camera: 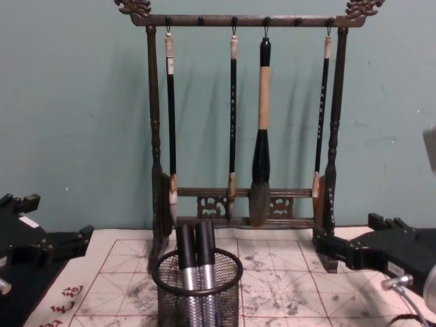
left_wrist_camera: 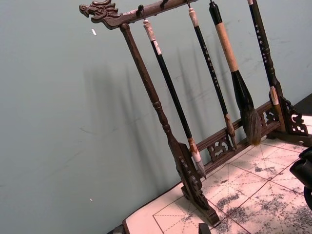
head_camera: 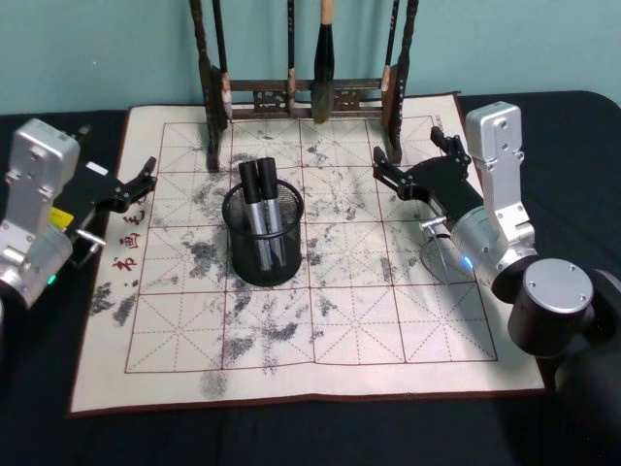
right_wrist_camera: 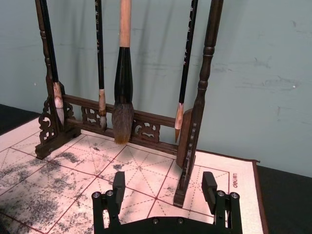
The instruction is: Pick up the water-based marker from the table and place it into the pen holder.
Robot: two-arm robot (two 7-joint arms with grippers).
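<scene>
Two water-based markers (head_camera: 264, 186) with black caps and silver barrels stand upright side by side inside the pen holder (head_camera: 254, 270), a black mesh cup in the middle of the cream mat (head_camera: 340, 320). From the chest the markers (camera: 196, 251) rise just above the pen holder's (camera: 197, 300) rim. My right gripper (head_camera: 412, 157) hovers open and empty over the mat's back right, near the brush rack's right foot; its fingers (right_wrist_camera: 118, 187) are spread wide. My left gripper (head_camera: 136, 184) sits open at the mat's left edge, holding nothing.
A tall dark wooden brush rack (head_camera: 291, 97) with several hanging brushes (camera: 261, 136) stands along the mat's back edge. The dark tabletop (head_camera: 291, 437) surrounds the mat. A teal wall is right behind the rack.
</scene>
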